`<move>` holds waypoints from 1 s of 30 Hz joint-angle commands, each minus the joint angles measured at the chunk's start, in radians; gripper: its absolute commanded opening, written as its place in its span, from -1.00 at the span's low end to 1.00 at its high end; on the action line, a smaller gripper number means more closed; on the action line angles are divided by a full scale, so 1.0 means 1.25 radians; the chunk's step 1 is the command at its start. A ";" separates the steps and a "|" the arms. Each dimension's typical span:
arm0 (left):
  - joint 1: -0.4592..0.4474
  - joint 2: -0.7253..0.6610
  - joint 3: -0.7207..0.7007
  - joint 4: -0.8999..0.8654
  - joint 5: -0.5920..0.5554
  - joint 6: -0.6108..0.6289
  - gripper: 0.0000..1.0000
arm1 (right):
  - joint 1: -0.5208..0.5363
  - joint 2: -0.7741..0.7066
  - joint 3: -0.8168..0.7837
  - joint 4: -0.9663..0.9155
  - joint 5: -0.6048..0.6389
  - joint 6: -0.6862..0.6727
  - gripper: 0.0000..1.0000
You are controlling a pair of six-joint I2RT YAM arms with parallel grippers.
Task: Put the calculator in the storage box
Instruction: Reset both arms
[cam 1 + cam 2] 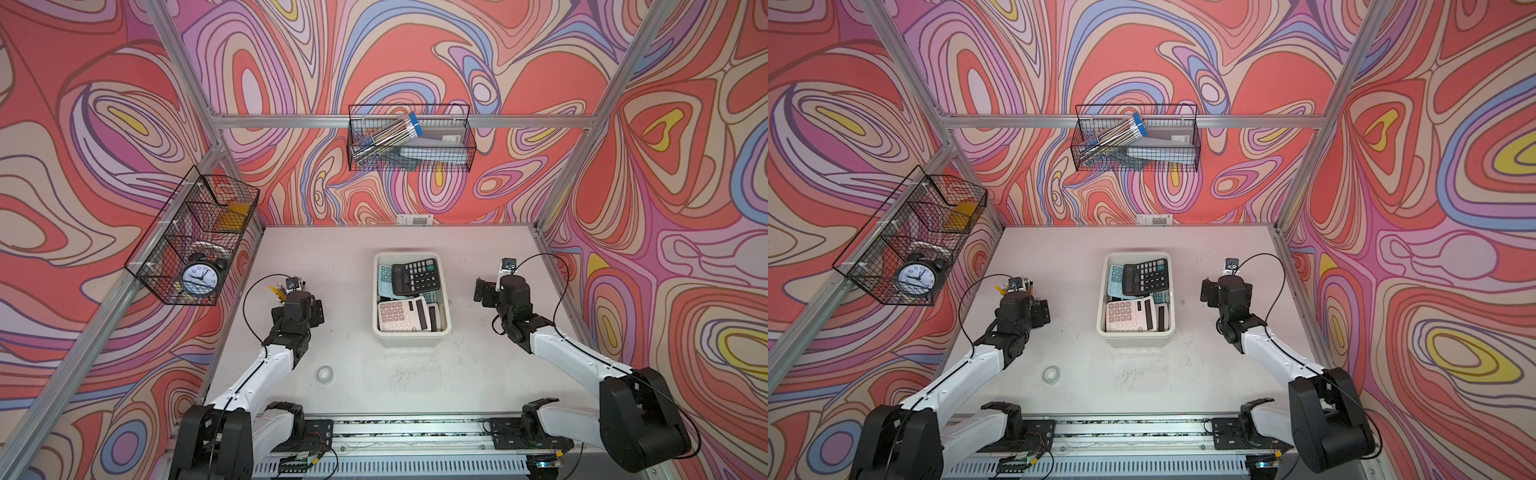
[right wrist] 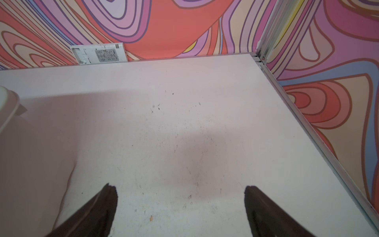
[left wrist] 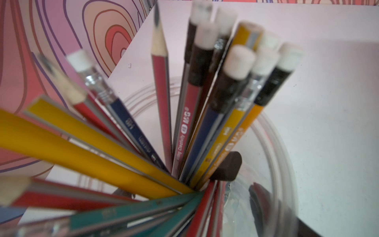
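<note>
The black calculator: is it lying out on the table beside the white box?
No, the black calculator lies inside the storage box, resting on top of the other calculators there.

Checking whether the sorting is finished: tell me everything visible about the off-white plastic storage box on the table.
The off-white, opaque rectangular plastic storage box has rounded corners and a flared rim. It stands upright and uncovered on the white table, near its middle. Inside lie a black calculator tilted on top at the far end, a white calculator at the near end, and pale blue calculators beneath. Only these and the table touch it.
</note>
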 commanded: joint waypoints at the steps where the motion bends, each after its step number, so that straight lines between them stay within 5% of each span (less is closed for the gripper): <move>1: 0.009 0.039 0.010 0.072 0.045 0.027 0.85 | -0.008 -0.016 -0.001 0.004 -0.005 0.012 0.96; 18: 0.026 0.273 0.115 0.257 0.101 0.133 0.86 | -0.029 -0.018 -0.021 0.052 0.002 0.010 0.96; 30: 0.027 0.186 0.059 0.215 0.113 0.066 0.98 | -0.037 -0.029 -0.069 0.127 0.005 0.002 0.97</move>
